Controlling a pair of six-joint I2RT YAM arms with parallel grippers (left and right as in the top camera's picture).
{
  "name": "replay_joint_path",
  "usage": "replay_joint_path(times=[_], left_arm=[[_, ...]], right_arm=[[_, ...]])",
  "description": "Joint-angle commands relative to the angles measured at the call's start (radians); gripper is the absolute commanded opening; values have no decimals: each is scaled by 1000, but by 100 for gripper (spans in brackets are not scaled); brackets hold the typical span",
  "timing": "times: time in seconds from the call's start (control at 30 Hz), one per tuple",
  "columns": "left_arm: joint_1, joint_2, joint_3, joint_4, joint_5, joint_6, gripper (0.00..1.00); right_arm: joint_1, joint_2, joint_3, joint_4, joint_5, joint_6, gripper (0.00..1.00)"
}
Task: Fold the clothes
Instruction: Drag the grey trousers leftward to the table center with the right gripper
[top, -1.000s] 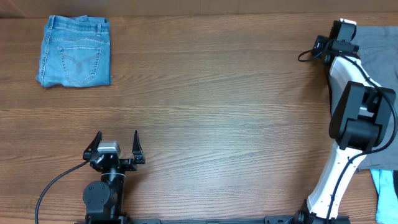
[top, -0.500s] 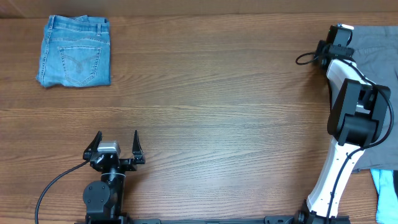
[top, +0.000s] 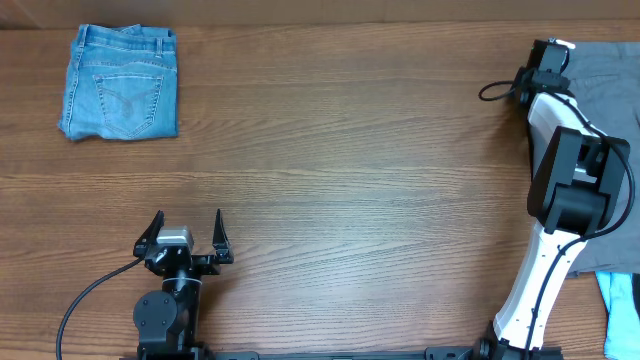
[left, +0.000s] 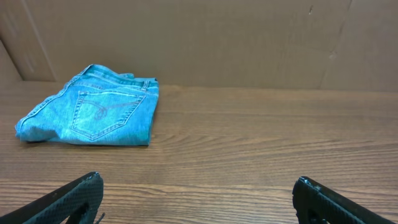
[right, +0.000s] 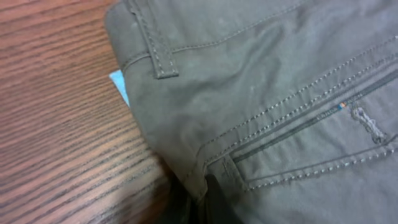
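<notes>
Grey shorts (top: 606, 72) lie at the table's far right, partly hidden under my right arm. In the right wrist view the grey shorts (right: 267, 93) fill most of the frame, showing a belt loop and a stitched back pocket. My right gripper (top: 553, 50) sits at their left edge. In close view the right gripper (right: 203, 200) is shut on the side edge of the shorts. Folded light-blue denim shorts (top: 120, 82) rest at the far left, and the same denim shorts (left: 93, 115) show in the left wrist view. My left gripper (top: 188, 220) stands open and empty near the front edge, its jaws wide apart over bare wood.
A pale-blue garment (top: 626, 308) lies at the front right corner. A small light-blue tag (right: 120, 84) peeks from under the grey shorts. A cardboard wall (left: 205, 37) backs the wooden table (top: 360, 180).
My right gripper has closed on the edge of the grey shorts after shifting slightly at the far right. The left arm has not moved.
</notes>
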Motion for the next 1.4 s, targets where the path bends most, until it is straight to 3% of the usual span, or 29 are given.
replay_joint_path(times=[0.0,0.4,0.8,1.13,1.37], left_arm=[[6,-10,-3,-1,-5,22,100],[6,-10,-3,-2,-5,22,100],[6,-10,-3,-1,-5,22,100],[6,-10,-3,-1,-5,22,100],[6,-10,-3,-1,-5,22,100]], right_arm=[[-3,-37,58,-37,3,57,4],[-1,-181,79,-152,-6,86,4],[81,-296,79,-262,-185,85,4],[334,-309,79,-386,-298,95,4],[572,-308,79,-397,-459,218,4]])
